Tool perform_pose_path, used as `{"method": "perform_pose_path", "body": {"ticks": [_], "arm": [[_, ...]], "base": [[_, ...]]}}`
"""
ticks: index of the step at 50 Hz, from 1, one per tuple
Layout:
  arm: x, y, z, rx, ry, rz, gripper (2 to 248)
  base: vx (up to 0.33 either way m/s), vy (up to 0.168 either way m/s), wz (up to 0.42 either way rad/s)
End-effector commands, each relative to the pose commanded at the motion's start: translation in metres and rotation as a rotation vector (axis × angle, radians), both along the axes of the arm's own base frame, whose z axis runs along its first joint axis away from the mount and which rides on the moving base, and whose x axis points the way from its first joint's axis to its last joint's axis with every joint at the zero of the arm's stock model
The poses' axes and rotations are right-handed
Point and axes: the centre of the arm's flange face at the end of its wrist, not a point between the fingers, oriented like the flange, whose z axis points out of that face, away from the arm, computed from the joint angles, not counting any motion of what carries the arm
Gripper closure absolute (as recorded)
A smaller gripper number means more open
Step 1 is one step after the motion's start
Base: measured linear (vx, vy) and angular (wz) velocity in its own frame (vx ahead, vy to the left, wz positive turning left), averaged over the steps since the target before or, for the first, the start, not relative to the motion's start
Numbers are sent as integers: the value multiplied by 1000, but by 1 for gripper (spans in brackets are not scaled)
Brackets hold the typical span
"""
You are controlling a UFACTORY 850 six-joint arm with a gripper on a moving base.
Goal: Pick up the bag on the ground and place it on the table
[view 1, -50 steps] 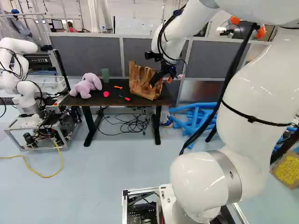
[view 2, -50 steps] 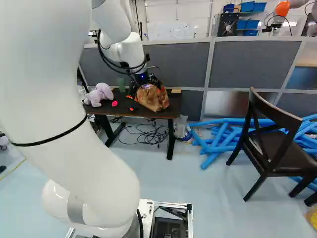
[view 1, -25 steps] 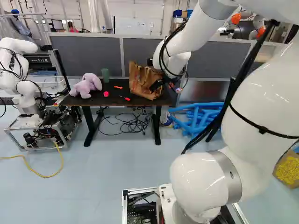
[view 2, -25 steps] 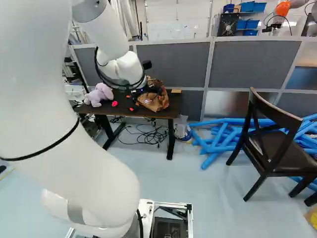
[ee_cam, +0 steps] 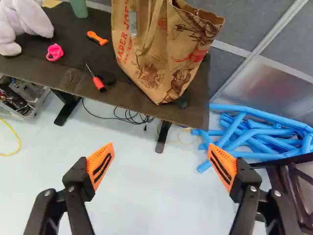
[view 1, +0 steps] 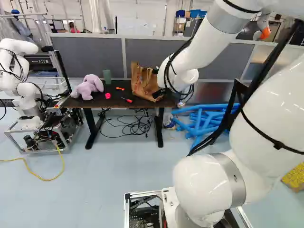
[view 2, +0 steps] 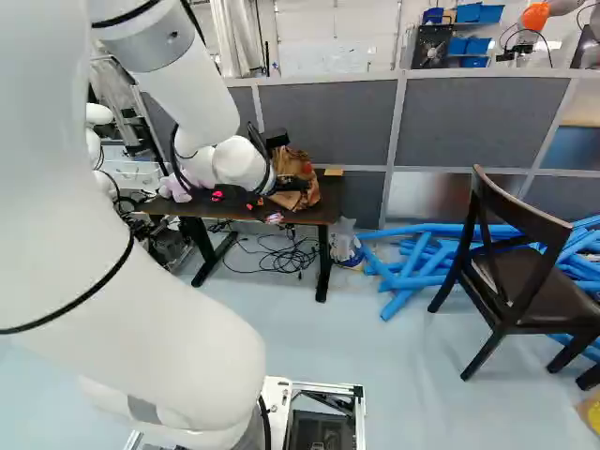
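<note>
Wrist view: two fingers [ee_cam: 100, 166], parted wide; ahead of them, one paper bag [ee_cam: 156, 54] stands on one desk [ee_cam: 44, 73]. Also on the desk: one plush toy [ee_cam: 29, 22], one pink object [ee_cam: 55, 52], two small tools [ee_cam: 99, 84] and one green cup [view 1: 107, 76], the last seen in the left base view but hidden by the arm [view 2: 211, 112] in the right base view.

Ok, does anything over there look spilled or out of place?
The black cables lie tangled on the floor under the table, and the blue tubes beside it are piled every which way. I see no spill.
</note>
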Motion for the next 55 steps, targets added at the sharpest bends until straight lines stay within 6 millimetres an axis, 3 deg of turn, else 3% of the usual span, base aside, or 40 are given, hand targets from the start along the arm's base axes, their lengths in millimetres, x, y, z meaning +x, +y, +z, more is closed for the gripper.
{"method": "perform_pose_path", "body": {"ticks": [23,55], "arm": [[-45,0,-30,63,-137,-45,3],[-93,0,-57,134,-269,-78,3]], "base": [[0,0,0],[0,0,0]]}}
